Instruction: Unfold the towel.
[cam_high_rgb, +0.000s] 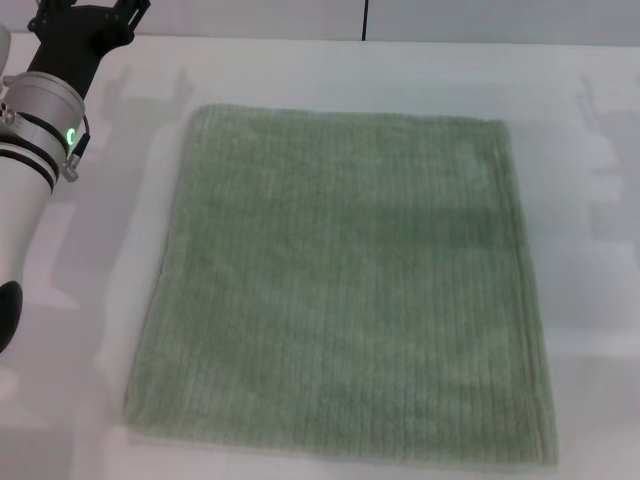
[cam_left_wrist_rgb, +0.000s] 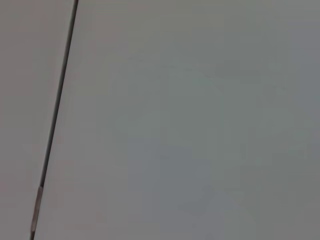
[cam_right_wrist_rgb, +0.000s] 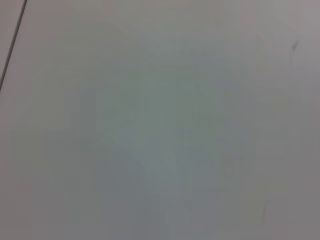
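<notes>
Black and silver housing: left end effector, raised at the far left corner of the head view, clear of the cloth, fingers cut off by the frame edge, so whether they stand apart or together cannot be told. Right end effector: not in view anywhere. Item: the towel, pale sage-green ribbed terry, lying flat on the white counter, roughly square, hems visible along its edges, a doubled edge showing on its right side. Handling, by judgement: soft, limp, light, not fragile; the pile should give good purchase; it will sag and drag when lifted. Suggested hold: a near corner or the hem of the upper layer only, on the right side. Hidden or unclear: whether a fold remains beneath; both wrist views show only blank pale surface with a dark seam line.
</notes>
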